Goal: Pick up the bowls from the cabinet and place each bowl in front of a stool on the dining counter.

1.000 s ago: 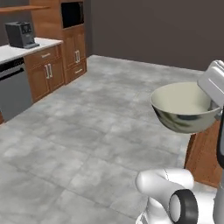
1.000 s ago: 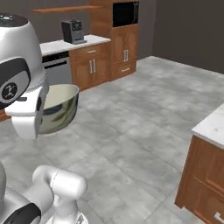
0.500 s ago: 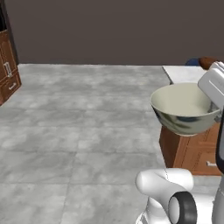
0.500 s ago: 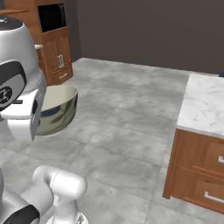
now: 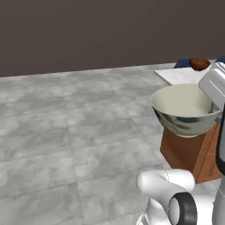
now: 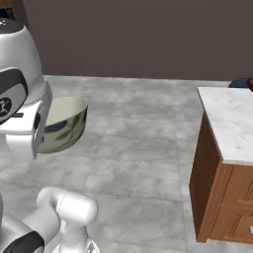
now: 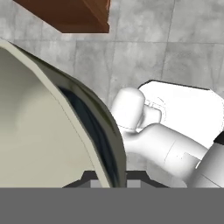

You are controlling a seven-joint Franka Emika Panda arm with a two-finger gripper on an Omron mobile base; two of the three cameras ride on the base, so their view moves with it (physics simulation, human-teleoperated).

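While you look for writing, none can be read on anything here. Your claw is clamped tight on the rim of the cream bowl, which hangs in the air above the grey tiled floor, tilted a little, just beside the near end of the white marble counter. On the counter's far part sits the dark brown bowl, with a blue stool just beside it. The counter's wooden base shows drawer fronts.
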